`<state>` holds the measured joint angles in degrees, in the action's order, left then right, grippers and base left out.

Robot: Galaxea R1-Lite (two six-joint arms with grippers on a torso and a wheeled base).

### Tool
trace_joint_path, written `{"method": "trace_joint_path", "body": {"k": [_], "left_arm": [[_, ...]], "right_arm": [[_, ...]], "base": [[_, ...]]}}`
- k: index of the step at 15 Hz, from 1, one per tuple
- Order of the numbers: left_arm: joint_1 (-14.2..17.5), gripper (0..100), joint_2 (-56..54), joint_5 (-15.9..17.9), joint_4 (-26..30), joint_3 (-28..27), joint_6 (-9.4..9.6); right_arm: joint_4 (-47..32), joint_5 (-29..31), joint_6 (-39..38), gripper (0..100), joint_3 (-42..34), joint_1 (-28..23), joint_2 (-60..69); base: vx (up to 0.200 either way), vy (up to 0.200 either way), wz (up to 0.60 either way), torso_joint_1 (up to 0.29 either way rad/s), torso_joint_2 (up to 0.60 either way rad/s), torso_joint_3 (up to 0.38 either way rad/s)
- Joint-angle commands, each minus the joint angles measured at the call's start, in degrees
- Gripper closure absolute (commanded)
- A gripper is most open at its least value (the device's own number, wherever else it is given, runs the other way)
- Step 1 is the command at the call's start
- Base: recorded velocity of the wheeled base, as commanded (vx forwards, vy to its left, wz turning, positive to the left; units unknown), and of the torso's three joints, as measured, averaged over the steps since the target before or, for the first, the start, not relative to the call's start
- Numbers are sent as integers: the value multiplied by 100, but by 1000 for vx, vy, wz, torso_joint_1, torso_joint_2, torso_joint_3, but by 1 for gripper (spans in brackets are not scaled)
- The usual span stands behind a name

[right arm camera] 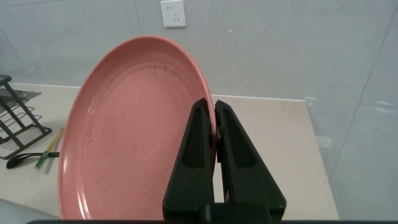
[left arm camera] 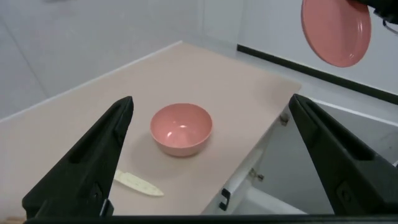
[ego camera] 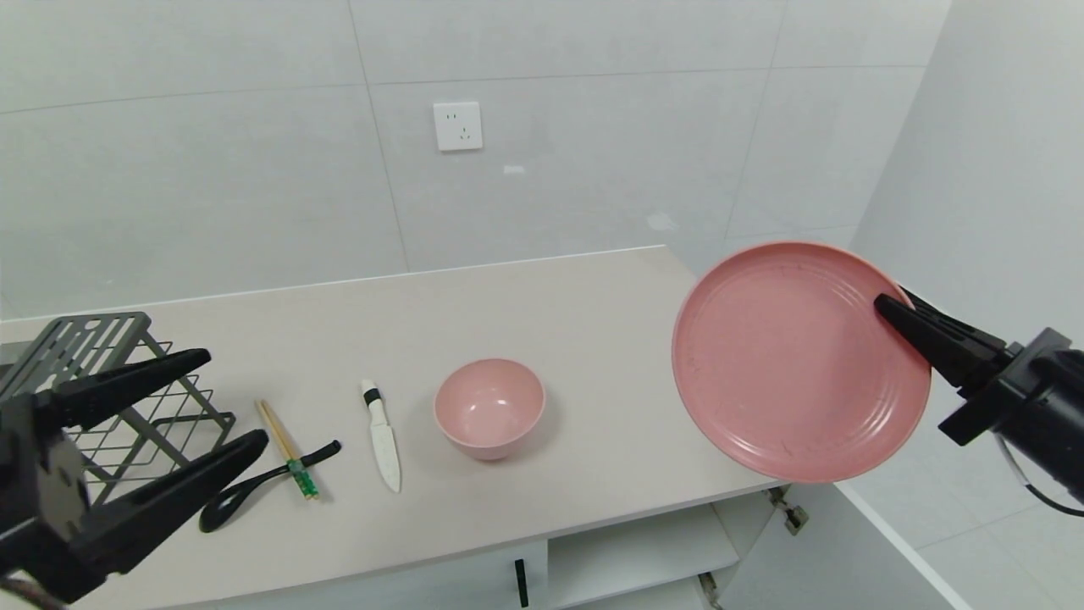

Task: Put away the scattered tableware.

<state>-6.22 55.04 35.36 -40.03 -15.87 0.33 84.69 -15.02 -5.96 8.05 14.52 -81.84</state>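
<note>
In the right pincer (ego camera: 885,307), pink plate (ego camera: 788,364) near-upright, face leftward

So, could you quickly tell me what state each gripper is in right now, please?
Left gripper: open, holding nothing.
Right gripper: shut on the rim of the pink plate.

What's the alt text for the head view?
The right gripper holds a pink plate by its rim, tilted, in the air at the right end of the counter. On the counter: pink bowl, white knife, chopsticks, black spoon, and a wire rack at the left by the open left gripper.
</note>
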Motion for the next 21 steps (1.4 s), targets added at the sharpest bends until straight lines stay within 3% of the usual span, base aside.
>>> {"method": "trace_joint_path", "body": {"k": [1, 4, 6, 7, 8, 10, 13, 15, 19, 20, 21], "left_arm": [[-152, 0, 1097, -3, -127, -179, 178], [-134, 0, 1817, -38, -127, -522, 494], [-169, 0, 2213, -214, -127, -733, 582], [-301, 0, 2362, -267, -75, -847, 459], [-389, 0, 2529, -276, -101, -953, 178], [-424, 0, 2679, -399, -110, -1041, -165], [-855, 0, 3083, -1146, -13, -1278, -191], [-1110, 0, 3364, -1533, 180, -1471, -121], [-1110, 0, 3900, -1937, 145, -1709, 55], [-1075, 0, 4006, -1998, 83, -1788, 257], [-1066, 0, 4111, -2051, 40, -1841, 283]], "right_arm": [[4, -1, -2, 100, -5, -2, -17], [4, -1, 34, 100, -5, -2, -8], [4, -1, 34, 100, 4, 16, 10], [4, -1, 60, 100, 4, 25, 10], [4, -1, 78, 100, -14, 33, 10], [4, -1, 78, 100, -14, 25, 10], [-5, -1, 104, 100, -49, 25, -17], [-5, -1, 148, 100, -66, 25, -34], [-5, -1, 148, 100, -58, 25, -43], [-5, -1, 148, 100, -58, 25, -61], [-5, -1, 148, 100, -40, 25, -96]], "base": [[0, 0, 0, 0, 0, 0], [0, 0, 0, 0, 0, 0], [0, 0, 0, 0, 0, 0], [0, 0, 0, 0, 0, 0], [0, 0, 0, 0, 0, 0], [0, 0, 0, 0, 0, 0], [0, 0, 0, 0, 0, 0], [0, 0, 0, 0, 0, 0], [0, 0, 0, 0, 0, 0], [0, 0, 0, 0, 0, 0], [0, 0, 0, 0, 0, 0]]}}
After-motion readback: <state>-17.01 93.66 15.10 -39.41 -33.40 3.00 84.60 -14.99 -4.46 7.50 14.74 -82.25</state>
